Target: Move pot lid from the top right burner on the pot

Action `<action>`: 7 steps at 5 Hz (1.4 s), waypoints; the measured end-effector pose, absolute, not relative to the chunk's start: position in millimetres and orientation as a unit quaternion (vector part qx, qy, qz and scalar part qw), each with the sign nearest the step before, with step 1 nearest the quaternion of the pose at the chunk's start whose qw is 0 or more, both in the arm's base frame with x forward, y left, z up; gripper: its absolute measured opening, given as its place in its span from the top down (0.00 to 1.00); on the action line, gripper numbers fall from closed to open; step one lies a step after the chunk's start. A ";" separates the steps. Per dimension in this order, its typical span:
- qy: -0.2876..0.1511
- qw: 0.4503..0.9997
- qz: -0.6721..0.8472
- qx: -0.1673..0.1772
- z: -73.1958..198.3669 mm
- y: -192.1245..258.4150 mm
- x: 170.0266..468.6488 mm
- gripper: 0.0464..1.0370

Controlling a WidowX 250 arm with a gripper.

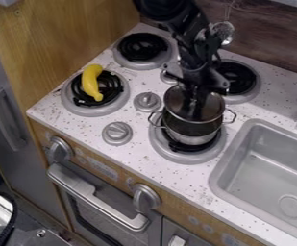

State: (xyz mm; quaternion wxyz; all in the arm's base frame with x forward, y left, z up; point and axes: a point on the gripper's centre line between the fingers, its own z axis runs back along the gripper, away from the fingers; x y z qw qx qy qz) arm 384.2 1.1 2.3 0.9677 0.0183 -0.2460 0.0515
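Observation:
The gripper is over the front right burner, shut on the pot lid. That lid is round and dark with a thin metal rim, and its middle is partly hidden behind the gripper. Directly beneath it stands the silver pot with two wire side handles, on the front right burner. The lid overlaps the pot's opening and looks slightly tilted; whether it touches the pot's rim I cannot tell. Behind the gripper is the top right burner, partly covered by the arm.
A yellow banana lies on the front left burner. The back left burner is at the upper left. Grey knobs stand between the burners. A grey sink is at the right, and a metal utensil hangs near the back wall.

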 end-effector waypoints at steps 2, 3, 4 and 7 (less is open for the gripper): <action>-0.230 0.972 0.044 0.019 -6.8 0.7 378.9 0.77; -0.217 0.975 0.054 0.008 -12.4 -2.2 371.7 0.77; -0.220 0.973 0.066 -0.008 -20.0 -7.3 373.1 0.77; -0.214 0.976 0.041 0.002 -19.0 -9.4 380.5 0.41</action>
